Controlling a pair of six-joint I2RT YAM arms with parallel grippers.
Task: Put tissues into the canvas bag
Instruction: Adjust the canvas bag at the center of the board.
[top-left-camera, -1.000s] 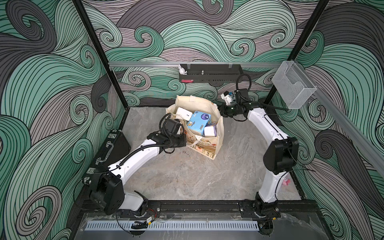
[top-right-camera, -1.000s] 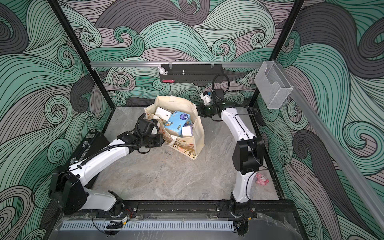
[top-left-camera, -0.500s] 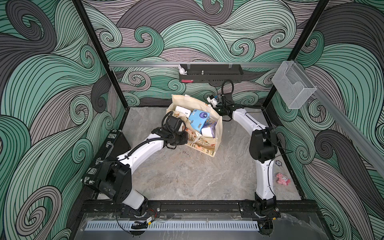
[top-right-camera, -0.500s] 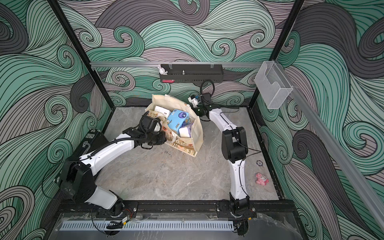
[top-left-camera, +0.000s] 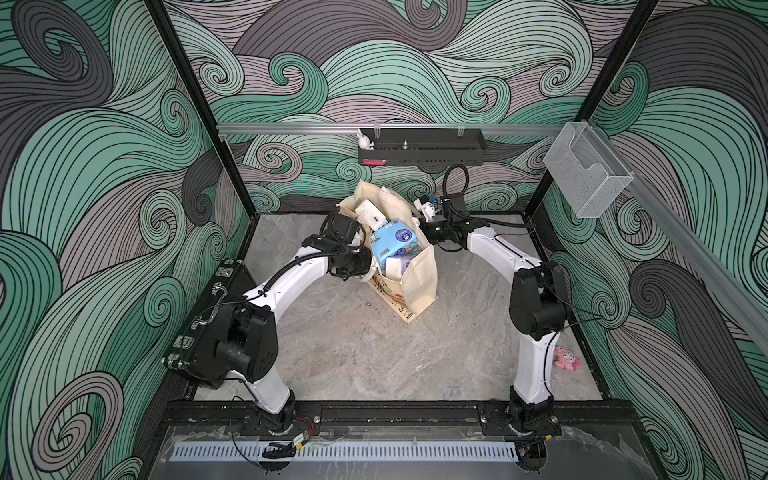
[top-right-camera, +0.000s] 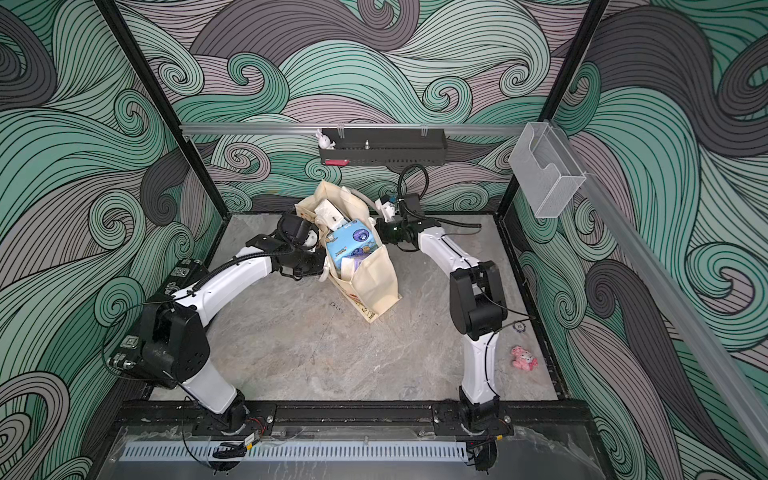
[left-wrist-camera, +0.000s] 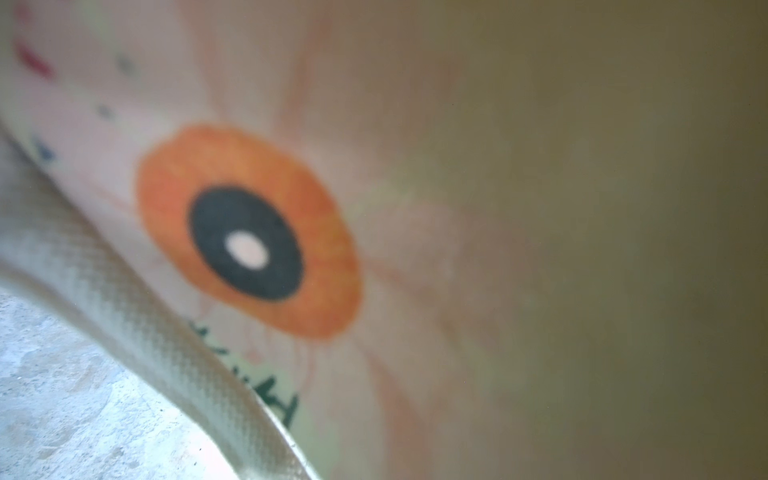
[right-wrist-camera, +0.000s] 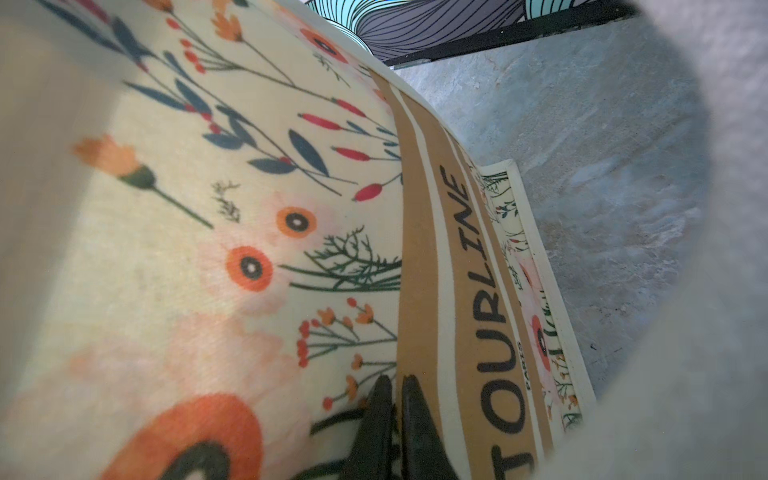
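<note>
Packing looks nearly done: tissues (top-left-camera: 392, 243) fill the canvas bag (top-left-camera: 419, 278), wedged between both tools. The right tool (right-wrist-camera: 392, 409) is together against its print; the left tool (top-left-camera: 369, 273) is closed (fabric hides any grip). Next: back off without tipping the bag.

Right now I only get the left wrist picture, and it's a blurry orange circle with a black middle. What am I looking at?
Observer: A flower printed on the canvas bag, which stands between the two arms in both top views.
Operator: Is anything inside it?
Observer: Yes, a light blue pack of tissues shows in its open mouth, with a white pack nearer the back wall.
Operator: What's the other claw doing?
Observer: The right claw is shut, its tips pointing at the bag's flowered side.
</note>
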